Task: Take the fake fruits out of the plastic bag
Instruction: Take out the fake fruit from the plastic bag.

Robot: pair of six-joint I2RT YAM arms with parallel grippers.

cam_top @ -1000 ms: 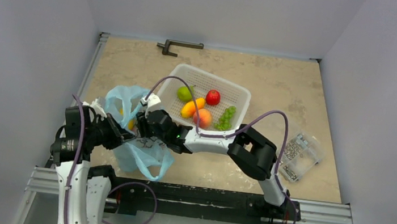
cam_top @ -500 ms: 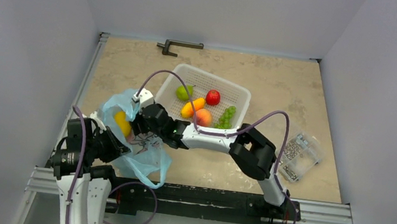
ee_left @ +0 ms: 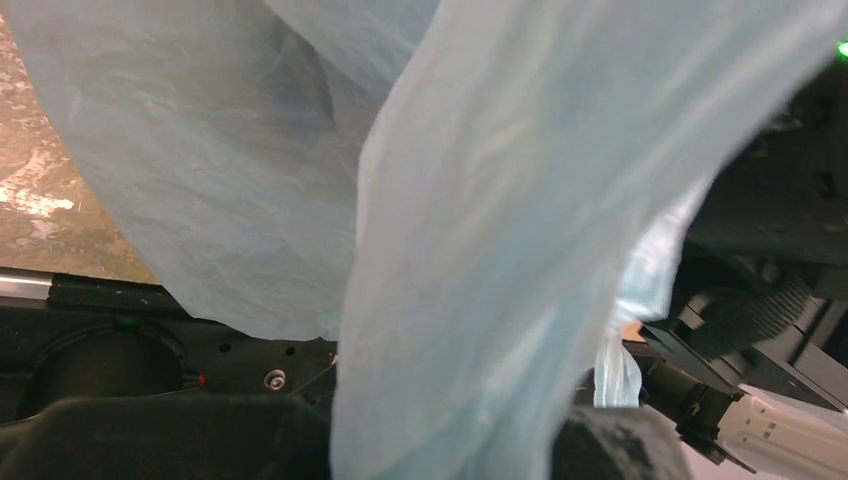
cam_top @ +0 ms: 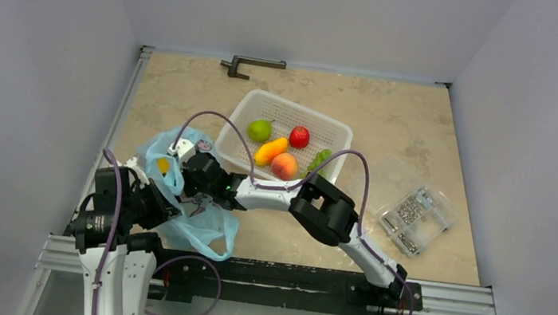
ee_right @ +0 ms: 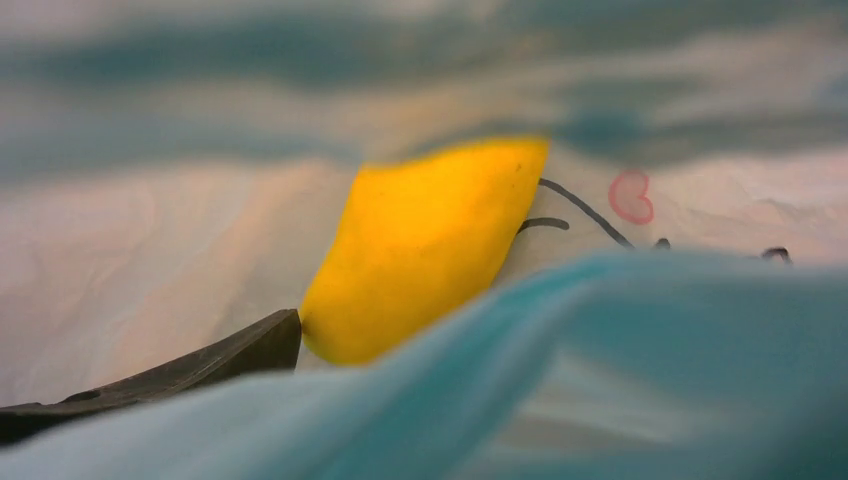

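Note:
The light blue plastic bag [cam_top: 187, 223] lies at the near left, its film filling the left wrist view [ee_left: 470, 200]. My left gripper [cam_top: 160, 205] is shut on the bag's edge. My right gripper [cam_top: 177, 179] reaches into the bag's mouth, open. One dark finger [ee_right: 190, 370] touches the lower end of a yellow oblong fruit [ee_right: 425, 250] inside the bag; a fold of bag hides the other finger. From above, that yellow fruit [cam_top: 163, 165] peeks out of the bag's mouth. A green fruit [cam_top: 260, 129], an orange-yellow one [cam_top: 271, 150], a peach [cam_top: 284, 165] and grapes [cam_top: 319, 159] lie in the basket.
The white perforated basket [cam_top: 306, 110] stands right behind the bag and also holds a small red fruit [cam_top: 299, 137]. A clear box of metal parts [cam_top: 413, 214] sits at the right. A dark metal bracket [cam_top: 251, 64] lies at the table's far edge.
My right gripper has pushed further left into the bag and its jaws have spread. The left arm drew back toward the near edge with the bag, then held still.

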